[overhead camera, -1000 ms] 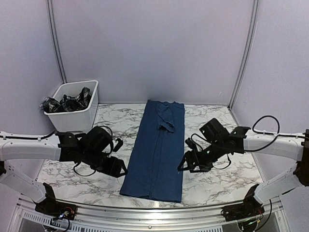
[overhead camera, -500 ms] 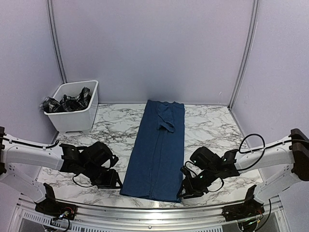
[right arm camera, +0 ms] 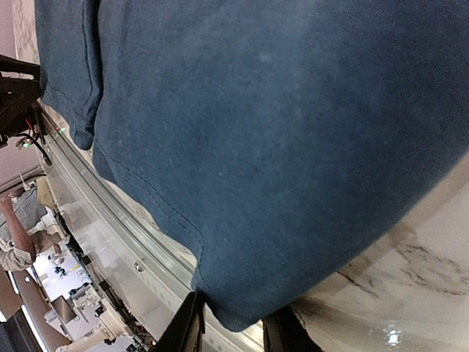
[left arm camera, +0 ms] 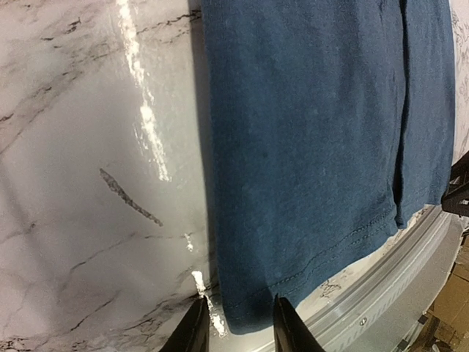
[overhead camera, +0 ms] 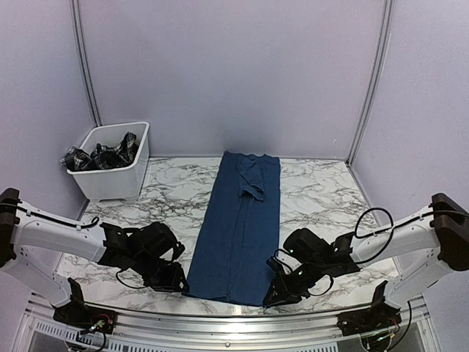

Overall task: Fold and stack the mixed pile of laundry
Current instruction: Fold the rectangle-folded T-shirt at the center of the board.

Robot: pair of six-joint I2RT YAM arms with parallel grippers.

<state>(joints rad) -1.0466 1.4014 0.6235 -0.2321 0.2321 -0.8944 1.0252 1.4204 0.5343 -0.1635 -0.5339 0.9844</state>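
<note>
**Status of the task**

- Shirt (overhead camera: 238, 227): lies mid-bench as one long narrow strip, collar end far and hem end near. The sides are already folded in and one sleeve shows on top near the far end. The lengthwise folds look done. The crosswise fold, hem towards collar, is not yet made.
- Plaid (overhead camera: 102, 155): bunched in the white bin (overhead camera: 110, 183) at the far left of the bench (overhead camera: 322, 183). It is unfolded and well apart from the shirt.
- Stack: none. Nothing is folded down to final size yet.

**Fingers**

- Left fingers (left arm camera: 194, 330): low at the shirt's near-left hem corner, one finger on each side of it. The gap is narrow and the corner sits in it. A sliver of bare bench shows between one finger and the cloth edge. I cannot tell whether the cloth is pinched.
- Right fingers (right arm camera: 189, 326): same posture at the near-right hem corner. The gap is narrow and the corner fills most of it. Whether they are clamped on it I cannot tell either.

**Judgement**

About a quarter of the way through. The step in hand looks like taking both hem corners for the crosswise fold. That leaves finishing the shirt, taking the plaid out of the bin, folding it and stacking the two.
</note>
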